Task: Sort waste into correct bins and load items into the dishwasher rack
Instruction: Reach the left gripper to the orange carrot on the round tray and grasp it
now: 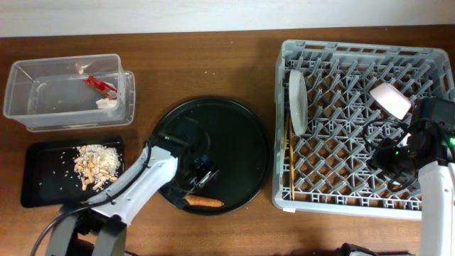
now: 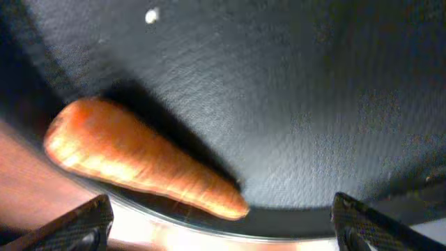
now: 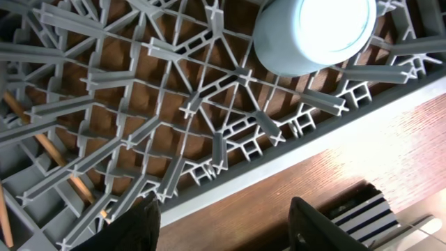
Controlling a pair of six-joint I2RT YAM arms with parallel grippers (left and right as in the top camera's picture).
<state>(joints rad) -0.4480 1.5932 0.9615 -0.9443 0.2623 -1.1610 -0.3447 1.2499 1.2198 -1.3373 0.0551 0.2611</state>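
Step in hand, as judged: picking up the carrot (image 1: 204,203), the last waste not yet in a bin.

- The carrot lies inside the near rim of the round black tray (image 1: 242,135), close to the raised lip.
- Left hand (image 2: 223,229) is spread wide and empty. Its fingertips (image 2: 80,222) sit short of the carrot, over the tray.
- Right hand (image 3: 226,223) is also released and holds nothing. It hangs over the dishwasher rack (image 1: 355,206) near a light-blue cup (image 3: 313,31).

How to do it well:
- The left wrist view shows the carrot running diagonally. Turn your wrist so the fingers cross its short axis.
- Close on the thick middle, not the tapered tip. It is round and will likely roll or squirt out.
- Mind the lip: the outer finger needs room between carrot and rim. Nudge the carrot inward first if it is tight.
- It probably belongs with the food scraps (image 1: 96,165) in the shallow black tray (image 1: 43,192), not in the clear tub (image 1: 43,114) with the red wrapper (image 1: 99,85) and tissue wad (image 1: 106,104).

Hard to make out:
- From overhead the left hand is dark on a dark tray, so its height above the tray is unclear.
- The plate (image 1: 297,99) and chopsticks (image 1: 289,160) are racked. Overhead shows only one pale cup (image 1: 391,99), and you cannot tell whether it is the cup the right wrist sees.
- There is a white speck (image 2: 151,16) on the tray, too small to identify.
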